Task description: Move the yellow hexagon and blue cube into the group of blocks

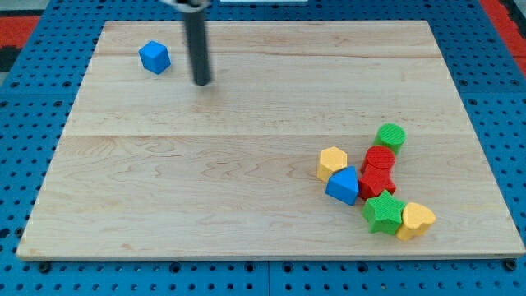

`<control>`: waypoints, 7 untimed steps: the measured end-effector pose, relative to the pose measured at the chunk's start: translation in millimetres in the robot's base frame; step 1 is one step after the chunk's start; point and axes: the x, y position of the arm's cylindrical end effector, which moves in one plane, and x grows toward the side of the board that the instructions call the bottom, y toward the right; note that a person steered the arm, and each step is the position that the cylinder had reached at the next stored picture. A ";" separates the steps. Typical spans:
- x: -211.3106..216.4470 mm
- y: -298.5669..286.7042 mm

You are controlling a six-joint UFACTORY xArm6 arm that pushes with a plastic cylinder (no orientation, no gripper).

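Observation:
The blue cube (154, 57) sits alone near the view's top left of the wooden board (205, 164). My tip (202, 81) is moving just above the board a short way to the cube's right and slightly below it, not touching it. The yellow hexagon (332, 162) lies at the left edge of the group at the view's lower right, touching a blue block (343, 185). The group also holds a green cylinder (391, 136), a red cylinder (380, 158), a red block (377, 180), a green star (383, 211) and a yellow heart (416, 219).
The board lies on a blue perforated surface (33, 123). A red area (16, 25) shows at the view's top left and top right corners.

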 end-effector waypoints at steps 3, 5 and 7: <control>-81.6 -101.3; 21.2 40.9; 112.0 141.0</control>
